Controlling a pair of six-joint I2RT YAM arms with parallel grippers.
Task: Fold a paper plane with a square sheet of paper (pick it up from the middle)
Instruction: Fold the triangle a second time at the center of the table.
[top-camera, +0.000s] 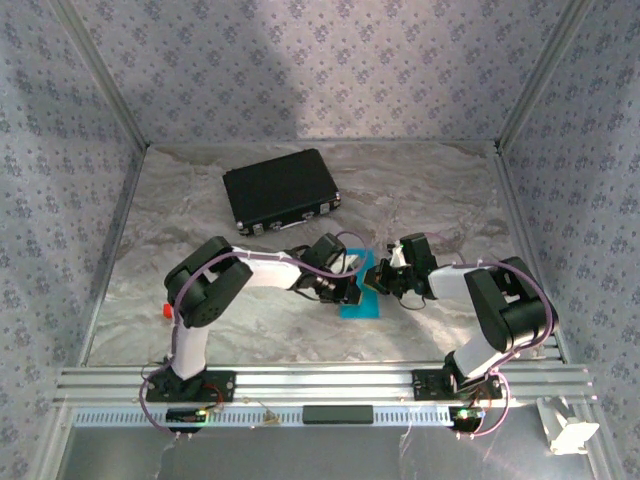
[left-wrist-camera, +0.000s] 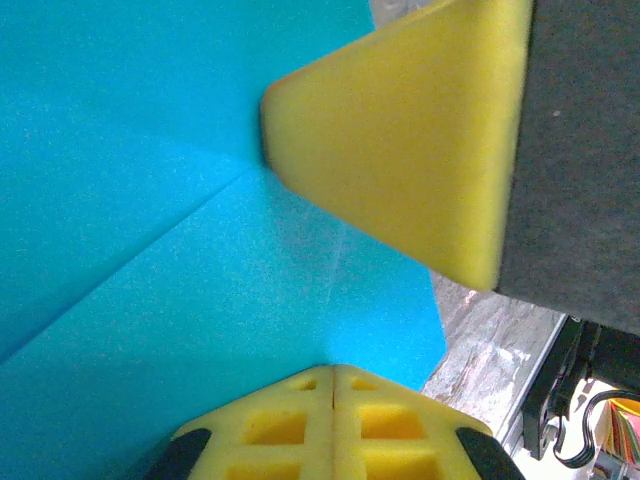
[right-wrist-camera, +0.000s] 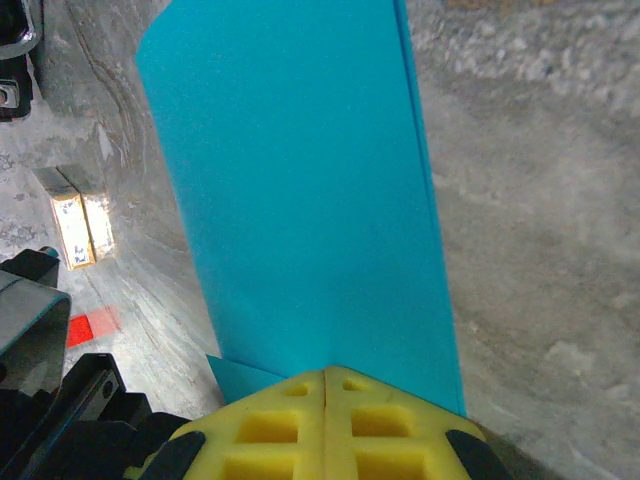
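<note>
The square sheet of paper (top-camera: 362, 300) is bright cyan and partly folded, lying on the table between the two arms. In the left wrist view the paper (left-wrist-camera: 150, 200) shows a diagonal crease. My left gripper (left-wrist-camera: 333, 368) is shut, its yellow tips resting on the sheet's face. One yellow fingertip (left-wrist-camera: 400, 140) of the right gripper presses at the crease's end. In the right wrist view the paper (right-wrist-camera: 300, 200) is a long folded strip running away from my right gripper (right-wrist-camera: 327, 372), which is shut with its tips against the sheet. From above, the left gripper (top-camera: 350, 285) and right gripper (top-camera: 388, 280) meet over the paper.
A black case (top-camera: 280, 190) lies at the back of the marbled table (top-camera: 430, 190). A small red block (top-camera: 166, 310) sits near the left arm. A small printed card (right-wrist-camera: 72, 225) with a white border lies left of the strip. Patterned walls enclose the table.
</note>
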